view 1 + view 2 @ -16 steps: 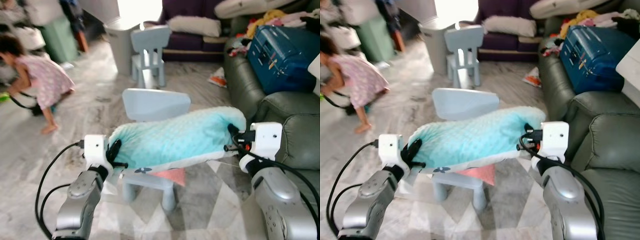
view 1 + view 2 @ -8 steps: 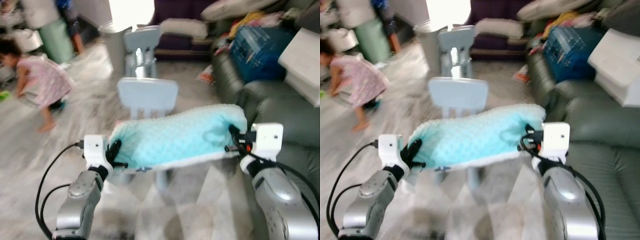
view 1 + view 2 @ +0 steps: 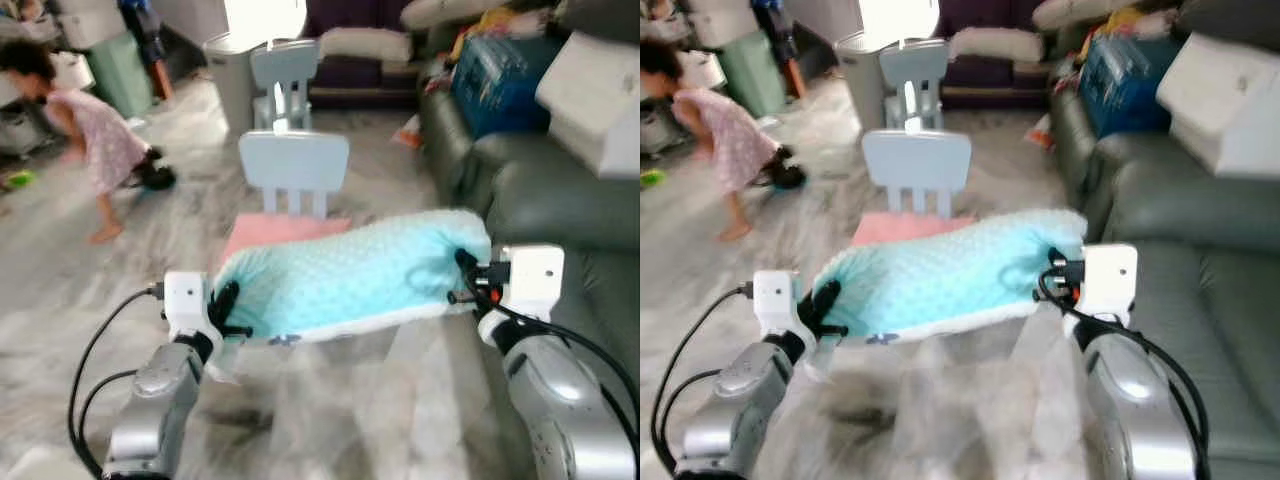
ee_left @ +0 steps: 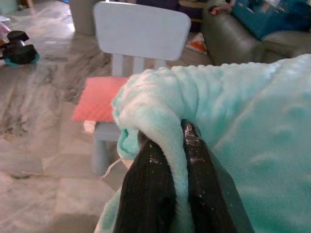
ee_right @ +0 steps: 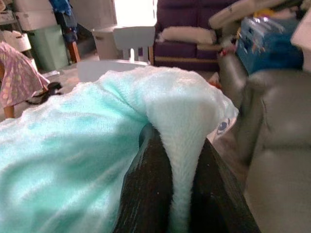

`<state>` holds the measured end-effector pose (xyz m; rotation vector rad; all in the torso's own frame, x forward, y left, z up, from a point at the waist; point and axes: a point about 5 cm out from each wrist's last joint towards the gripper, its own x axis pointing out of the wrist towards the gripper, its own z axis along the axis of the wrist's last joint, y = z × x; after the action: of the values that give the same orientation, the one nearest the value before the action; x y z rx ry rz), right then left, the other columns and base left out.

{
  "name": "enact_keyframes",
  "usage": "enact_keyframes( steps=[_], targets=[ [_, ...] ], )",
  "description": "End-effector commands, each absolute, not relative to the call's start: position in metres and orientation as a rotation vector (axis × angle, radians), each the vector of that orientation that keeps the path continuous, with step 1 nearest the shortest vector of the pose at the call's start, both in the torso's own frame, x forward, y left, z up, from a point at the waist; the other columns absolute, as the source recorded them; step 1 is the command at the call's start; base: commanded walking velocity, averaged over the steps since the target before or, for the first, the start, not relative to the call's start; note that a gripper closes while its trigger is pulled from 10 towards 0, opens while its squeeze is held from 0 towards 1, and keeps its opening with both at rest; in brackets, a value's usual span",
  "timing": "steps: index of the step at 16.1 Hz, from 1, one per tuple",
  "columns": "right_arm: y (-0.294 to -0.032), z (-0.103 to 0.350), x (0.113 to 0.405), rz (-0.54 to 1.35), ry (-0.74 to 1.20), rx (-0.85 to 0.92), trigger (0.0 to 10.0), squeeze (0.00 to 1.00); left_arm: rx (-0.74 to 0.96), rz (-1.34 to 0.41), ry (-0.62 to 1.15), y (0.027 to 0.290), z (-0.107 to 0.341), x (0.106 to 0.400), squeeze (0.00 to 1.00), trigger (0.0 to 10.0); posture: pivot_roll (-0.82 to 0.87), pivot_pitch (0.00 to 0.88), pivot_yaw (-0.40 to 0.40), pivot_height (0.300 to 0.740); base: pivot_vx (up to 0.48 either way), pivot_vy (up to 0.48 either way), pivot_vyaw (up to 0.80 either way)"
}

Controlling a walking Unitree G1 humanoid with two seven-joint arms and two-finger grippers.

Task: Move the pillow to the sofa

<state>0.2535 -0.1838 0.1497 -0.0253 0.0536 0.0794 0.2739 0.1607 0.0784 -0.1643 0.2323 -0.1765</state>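
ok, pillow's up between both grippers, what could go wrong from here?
Both the left gripper and the right gripper pinch only a fold of the pillow, so fabric could slip. A person is moving nearby on the floor. The small chair stands just ahead. A box takes up part of the sofa.

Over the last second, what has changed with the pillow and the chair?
The view has shifted, so the robot has moved: the small chair, under the pillow before, now stands beyond it, its pink cushion showing. Both end effectors, left and right, still pinch the pillow's ends.
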Motion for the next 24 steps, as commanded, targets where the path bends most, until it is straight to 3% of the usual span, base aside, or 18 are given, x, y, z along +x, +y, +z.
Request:
enact_keyframes(
  steps=[1, 5, 18, 24],
  targets=[
    [-0.1838, 0.1590, 0.2541, 0.068, 0.014, -0.026, 10.0, 0.00, -0.159, -0.180, 0.206, 0.1626, 0.0858, 0.2771, 0.00, 10.0, -0.20, 0.000, 0.051, 0.740, 0.000, 0.000, 0.00],
    [-0.1840, 0.1588, 0.2529, 0.064, 0.017, -0.026, 10.0, 0.00, -0.189, -0.176, 0.221, 0.1631, 0.0843, 0.2769, 0.00, 10.0, -0.21, 0.000, 0.051, 0.740, 0.000, 0.126, 0.00],
    [-0.1850, 0.1593, 0.2539, 0.056, 0.018, -0.032, 10.0, 0.00, -0.195, -0.184, 0.235, 0.1619, 0.0848, 0.2808, 0.00, 10.0, -0.21, 0.000, 0.049, 0.740, 0.000, 0.458, 0.00],
    [-0.1900, 0.1585, 0.2541, 0.036, 0.032, -0.042, 10.0, 0.00, -0.206, -0.215, 0.233, 0.1581, 0.0848, 0.2828, 0.00, 10.0, -0.22, 0.000, 0.048, 0.740, 0.000, 0.000, -0.35]
  ],
)
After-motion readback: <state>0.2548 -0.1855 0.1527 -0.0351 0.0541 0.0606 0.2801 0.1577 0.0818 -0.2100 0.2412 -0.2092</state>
